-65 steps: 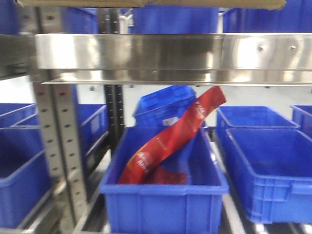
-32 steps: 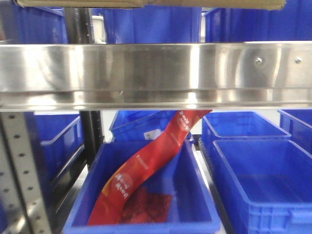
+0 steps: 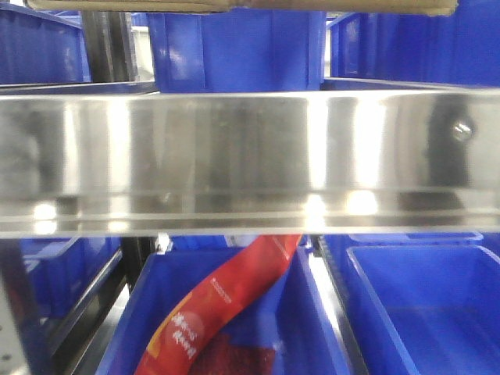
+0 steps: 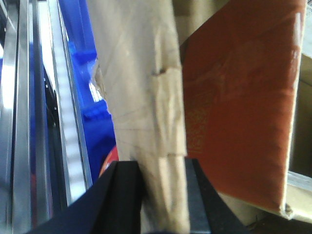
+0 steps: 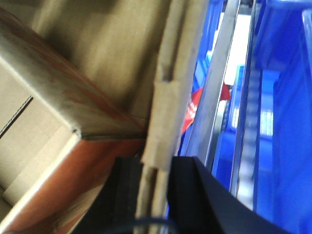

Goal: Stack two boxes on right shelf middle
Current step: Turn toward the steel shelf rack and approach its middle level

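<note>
Both grippers hold one brown cardboard box by its side walls. In the left wrist view my left gripper (image 4: 163,168) is shut on a cardboard wall (image 4: 136,73), with an orange-faced box (image 4: 239,97) to its right. In the right wrist view my right gripper (image 5: 156,165) is shut on the opposite cardboard wall (image 5: 170,73), with the orange-sided box (image 5: 63,161) to its left. In the front view only the cardboard's bottom edge (image 3: 234,5) shows along the top. The grippers are hidden there.
A wide steel shelf rail (image 3: 234,156) fills the middle of the front view. Blue bins (image 3: 234,47) stand above it. Below it a blue bin (image 3: 312,312) holds a long red bag (image 3: 226,305), with another blue bin (image 3: 422,305) to its right.
The steel shelf rail has grown larger and dropped lower in the front view. The lower bins have slid toward the bottom edge. The cardboard edge stays at the top.
</note>
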Robot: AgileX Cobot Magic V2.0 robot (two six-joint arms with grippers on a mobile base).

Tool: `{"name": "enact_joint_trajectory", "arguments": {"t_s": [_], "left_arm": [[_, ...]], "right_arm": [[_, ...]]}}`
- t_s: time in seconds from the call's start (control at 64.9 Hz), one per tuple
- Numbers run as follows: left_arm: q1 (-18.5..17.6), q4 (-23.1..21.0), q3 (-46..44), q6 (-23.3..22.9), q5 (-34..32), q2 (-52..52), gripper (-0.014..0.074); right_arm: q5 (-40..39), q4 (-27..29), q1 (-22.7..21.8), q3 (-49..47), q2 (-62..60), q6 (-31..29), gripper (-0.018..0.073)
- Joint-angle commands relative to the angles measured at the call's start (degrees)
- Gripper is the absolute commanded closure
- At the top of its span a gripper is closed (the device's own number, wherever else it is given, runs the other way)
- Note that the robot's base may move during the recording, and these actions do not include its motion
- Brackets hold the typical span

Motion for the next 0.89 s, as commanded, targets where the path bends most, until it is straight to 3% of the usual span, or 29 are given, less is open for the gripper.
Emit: {"name": "enact_joint_trajectory", "arguments": {"t_s": [0.0, 0.879], "left_arm": [[0.08, 0.27, -0.90, 0.49, -2.64, -0.97, 0.0708], [0.08, 0.27, -0.90, 0.49, -2.64, -0.97, 0.0708]], "right_arm": [[-2.15, -1.91, -0.46, -0.45, -0.48, -0.27, 0.0722], [-2.15, -1.91, -0.46, -0.45, -0.48, -0.27, 0.0722]]}}
